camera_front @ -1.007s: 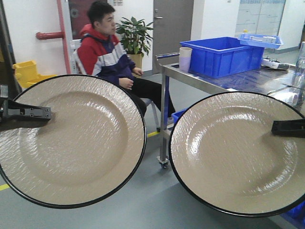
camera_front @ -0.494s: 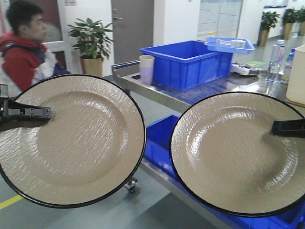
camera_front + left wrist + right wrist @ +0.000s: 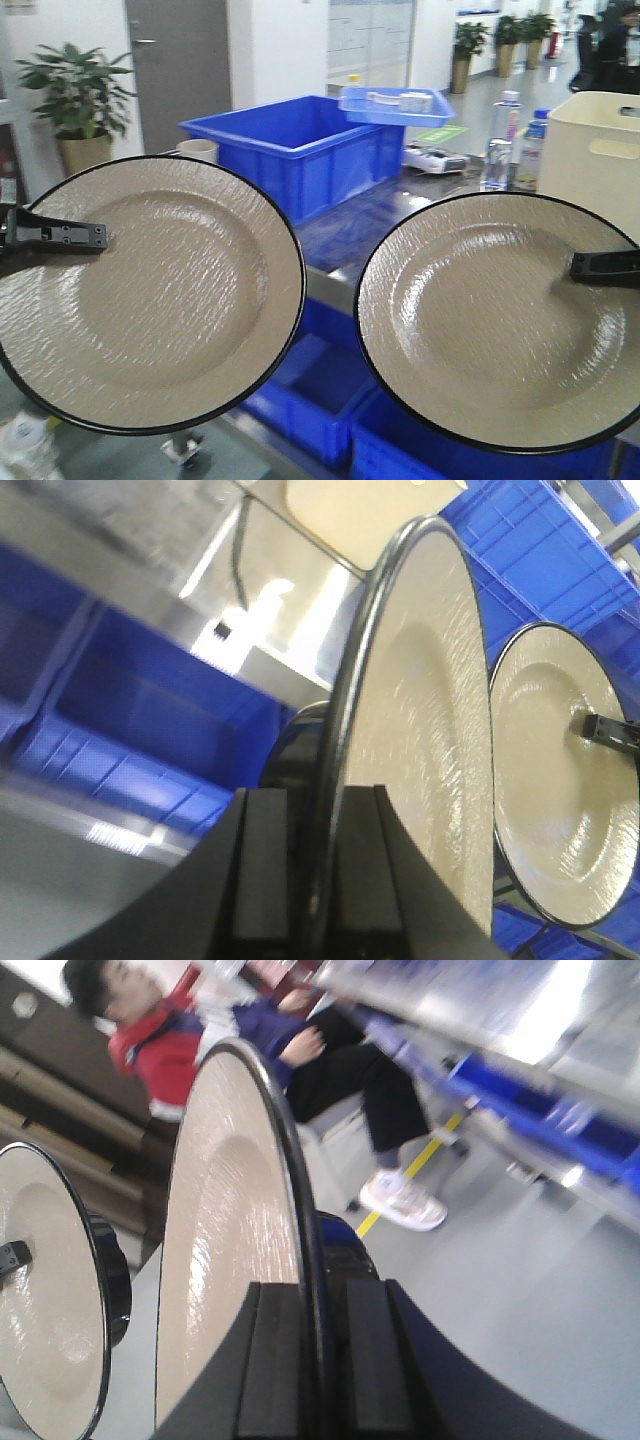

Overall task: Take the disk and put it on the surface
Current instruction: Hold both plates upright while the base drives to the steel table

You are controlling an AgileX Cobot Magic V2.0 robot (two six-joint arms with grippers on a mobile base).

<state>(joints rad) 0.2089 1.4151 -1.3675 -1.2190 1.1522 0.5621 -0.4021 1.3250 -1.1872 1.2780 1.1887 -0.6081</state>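
The left gripper (image 3: 57,237) is clamped on the beige, round, black-rimmed left disk (image 3: 150,300), biting its rim at 9 o'clock, so the plate's body runs from the claw towards 3 o'clock. The right gripper (image 3: 605,268) mirrors this. It is closed on the matching beige, black-rimmed right disk (image 3: 490,330) at the 3 o'clock rim, with the plate reaching towards 9 o'clock. Both wrist views show a rim pinched between two black fingers, one on each face.

Both disks are in the air, standing nearly upright with their hollow faces towards the front camera. Their inner rims are near each other but apart, with a clear gap between them.

The surface meant for placing is likely the steel table top, which shows in part behind the disks. At 12 o'clock beyond the disks stands a steel-topped table (image 3: 370,220) carrying a deep blue plastic crate (image 3: 290,150), and at 2 o'clock a cream plastic bin (image 3: 595,150).

As I judge it, the carry is under way and the setting-down is not yet begun. Each plate will need turning from upright to flat before it goes down. Because each disk is held by its outer edge, the unsupported inner edge would likely touch first. I cannot tell which arm is nearer the target.
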